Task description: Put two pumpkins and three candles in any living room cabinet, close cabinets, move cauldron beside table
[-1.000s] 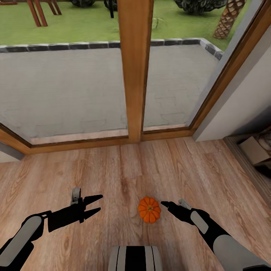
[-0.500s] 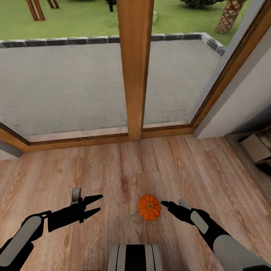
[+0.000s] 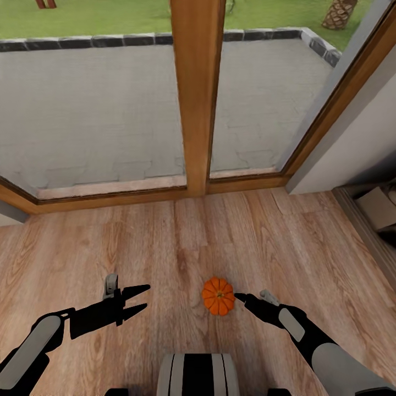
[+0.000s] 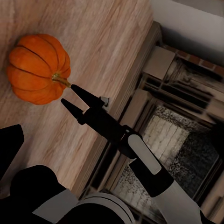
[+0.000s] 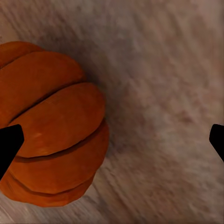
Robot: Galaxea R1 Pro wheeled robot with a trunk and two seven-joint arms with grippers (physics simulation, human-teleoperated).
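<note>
Pumpkin (image 3: pixel 218 296): on the wood floor (image 3: pixel 165 242), just beside my right gripper's (image 3: pixel 240 298) tips.
Right gripper: spread wide, grasping nothing.
Left gripper (image 3: pixel 141 297): parted, well apart.

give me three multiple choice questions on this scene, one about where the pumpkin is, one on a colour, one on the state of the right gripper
1. Where does the pumpkin sit?
A. on the wooden floor, just off the right gripper
B. inside a drawer
C. on a glass table

2. What colour is the pumpkin?
A. white
B. orange
C. green

3. How does the right gripper stand?
A. shut on the pumpkin
B. shut on nothing
C. open, holding nothing

Answers:
1. A: the head view shows it on the floorboards, between the two arms and beside the right gripper's tips.
2. B: its ribbed skin is orange in all three views.
3. C: the right wrist view has the fingertips far apart, with the pumpkin towards one of them and bare floor towards the other.
</note>
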